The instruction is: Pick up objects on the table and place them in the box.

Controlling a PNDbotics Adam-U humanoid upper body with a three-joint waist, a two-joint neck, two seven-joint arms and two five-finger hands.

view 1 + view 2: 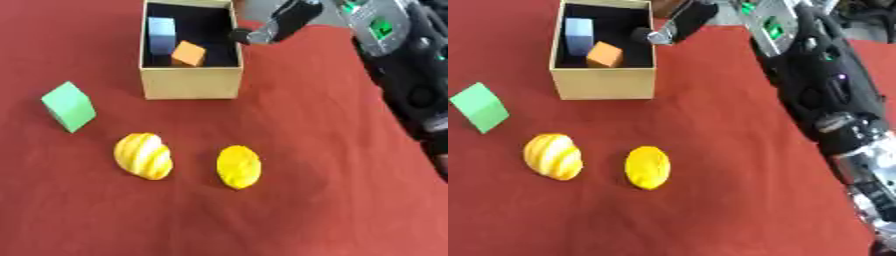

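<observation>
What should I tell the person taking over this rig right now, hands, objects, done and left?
Right hand: up at the box's right rim; whether it is open or shut cannot be told. Left hand: not in view.
Done: blue block and orange block lie inside the box.
Left on the red cloth: green block to the box's left; striped yellow piece and plain yellow piece side by side nearer the robot, apart.

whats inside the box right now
Inside the box sit a light blue block and an orange cube, on a dark floor. The near wall hides the floor's front strip, so anything lying low there cannot be seen.
</observation>
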